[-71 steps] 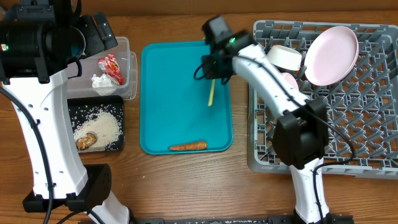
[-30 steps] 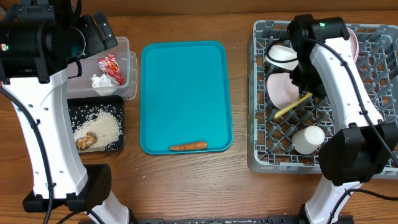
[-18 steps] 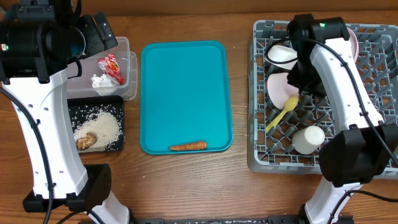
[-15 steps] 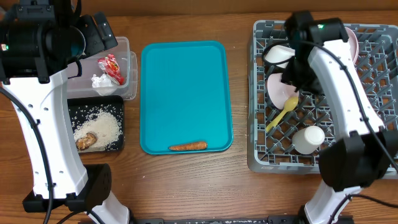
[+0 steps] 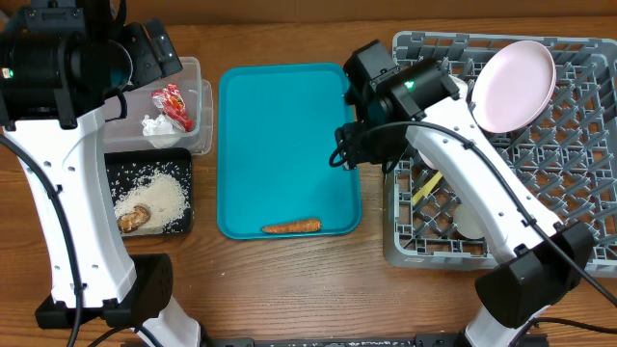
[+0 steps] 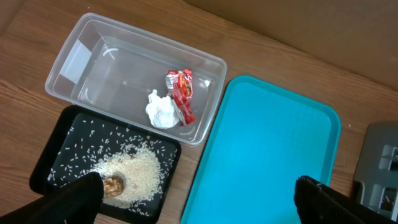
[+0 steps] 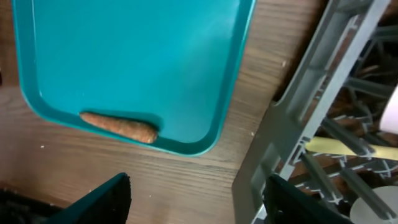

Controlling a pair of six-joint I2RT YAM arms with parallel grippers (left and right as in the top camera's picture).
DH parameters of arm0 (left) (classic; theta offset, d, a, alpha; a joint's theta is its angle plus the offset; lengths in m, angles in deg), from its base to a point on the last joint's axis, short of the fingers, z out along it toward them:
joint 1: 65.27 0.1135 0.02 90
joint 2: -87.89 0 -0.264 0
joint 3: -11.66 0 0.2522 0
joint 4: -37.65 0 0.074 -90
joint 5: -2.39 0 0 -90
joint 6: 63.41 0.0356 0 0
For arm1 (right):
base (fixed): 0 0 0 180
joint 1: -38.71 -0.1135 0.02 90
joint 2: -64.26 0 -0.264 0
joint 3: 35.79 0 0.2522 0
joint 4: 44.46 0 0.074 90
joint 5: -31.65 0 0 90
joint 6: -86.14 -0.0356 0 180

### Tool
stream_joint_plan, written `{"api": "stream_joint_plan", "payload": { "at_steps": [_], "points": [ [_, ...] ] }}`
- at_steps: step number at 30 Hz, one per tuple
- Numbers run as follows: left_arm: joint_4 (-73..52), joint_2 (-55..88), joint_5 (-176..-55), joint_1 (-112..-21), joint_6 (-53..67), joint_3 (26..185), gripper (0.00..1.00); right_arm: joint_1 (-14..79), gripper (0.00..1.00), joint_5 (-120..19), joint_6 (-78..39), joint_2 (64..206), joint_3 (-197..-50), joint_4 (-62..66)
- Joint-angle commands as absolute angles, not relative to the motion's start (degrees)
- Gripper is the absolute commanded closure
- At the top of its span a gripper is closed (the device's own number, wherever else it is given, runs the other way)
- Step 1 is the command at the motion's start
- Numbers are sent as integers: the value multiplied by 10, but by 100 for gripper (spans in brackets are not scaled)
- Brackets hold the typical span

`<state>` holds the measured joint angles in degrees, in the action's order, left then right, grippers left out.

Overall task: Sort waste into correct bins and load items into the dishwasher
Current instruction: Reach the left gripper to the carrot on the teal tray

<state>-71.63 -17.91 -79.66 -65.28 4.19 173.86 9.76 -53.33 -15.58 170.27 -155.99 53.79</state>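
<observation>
With the red wrapper (image 5: 174, 104) and napkin (image 5: 156, 125) in the clear tub (image 5: 193, 66), and rice (image 5: 164, 196) on the black tray (image 5: 120, 173), only the carrot (image 5: 291, 227) remains, on the teal tray (image 5: 280, 125). Plate (image 5: 516, 85) and spoon (image 5: 425, 187) sit in the rack (image 5: 578, 173). The left gripper (image 6: 199, 183) and right gripper (image 7: 198, 182) hang spread, empty.

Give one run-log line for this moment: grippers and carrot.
right gripper: open, near teal tray edge | left gripper: open | carrot: on teal tray | spoon: in dish rack
</observation>
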Motion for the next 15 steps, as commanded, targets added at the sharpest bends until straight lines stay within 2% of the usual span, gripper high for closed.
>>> {"api": "stream_joint_plan", "payload": {
  "at_steps": [1,6,8,12,15],
  "points": [
    [-708,-182,-804,-653,34,1744,0,130,29,-523,-143,1690,-1562,533],
    [-702,-182,-795,-652,34,1744,0,208,28,-522,-143,1690,-1576,554],
    [-703,-182,-838,-653,34,1744,0,246,28,-516,-143,1687,-1588,564],
    [-706,-193,-931,-667,12,1744,17,291,26,-501,-143,1673,-1604,563],
    [-713,-214,-948,-698,-5,1742,18,306,23,-490,-143,1658,-1606,554]
  ]
}}
